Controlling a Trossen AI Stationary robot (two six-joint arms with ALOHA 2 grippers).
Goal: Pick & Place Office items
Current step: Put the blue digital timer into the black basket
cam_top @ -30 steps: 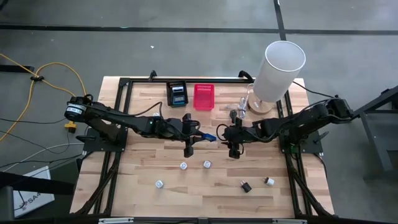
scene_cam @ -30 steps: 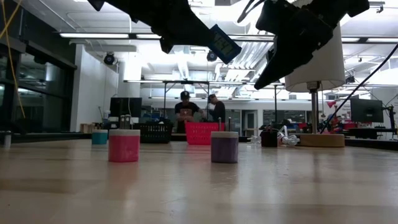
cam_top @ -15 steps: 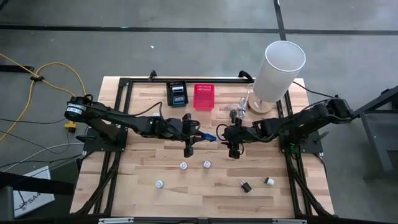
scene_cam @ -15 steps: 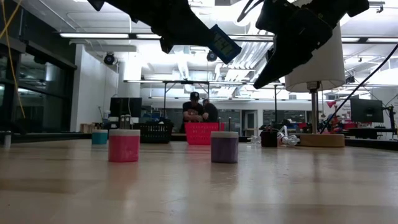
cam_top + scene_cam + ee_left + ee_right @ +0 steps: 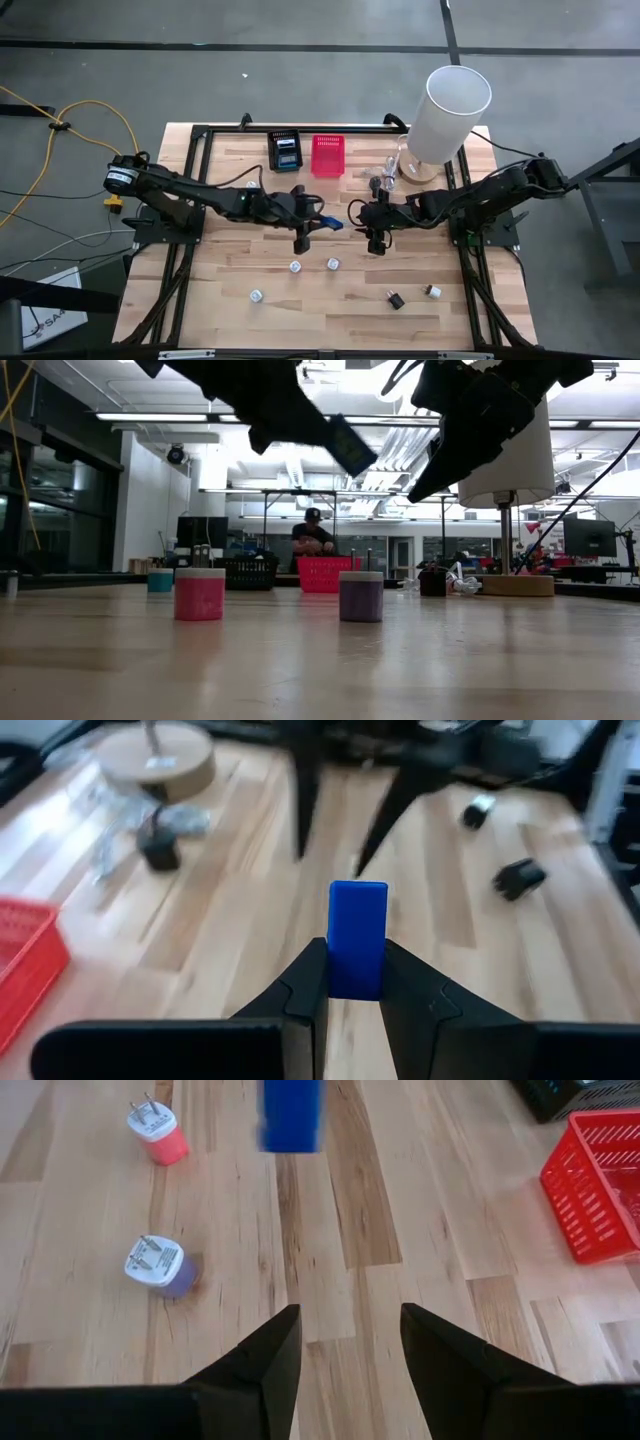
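A blue bar [image 5: 357, 925] is in my left gripper [image 5: 357, 965], which is shut on it above the table's middle [image 5: 318, 222]. The bar [image 5: 333, 223] points toward my right gripper [image 5: 372, 228], which hangs open a little to the right with nothing between its fingers [image 5: 345, 1325]. The right wrist view shows the bar [image 5: 291, 1115] ahead of it. A pink plug [image 5: 160, 1135] and a purple plug [image 5: 155, 1265] lie on the wood below. More small pieces [image 5: 257, 296] [image 5: 396, 299] [image 5: 433, 292] lie toward the near edge. My left gripper pinches the blue bar by the two long sides of its near end [image 5: 355, 982] between its two fingers. The fingers come from the table's left, slanting somewhat down, and lie along the bar. The bar sticks out past the fingertips, lifted clear of the table.
A black basket [image 5: 284, 150] and a red basket [image 5: 327, 156] stand at the far edge. A tall white cylinder [image 5: 445, 110] on a round base is at the far right, with clear clutter [image 5: 385, 178] beside it. A person [image 5: 313, 532] is in the room behind.
My left gripper has rolled and tipped a little in place, and the blue bar has turned with it, its free end now slightly lower. The right arm has kept still.
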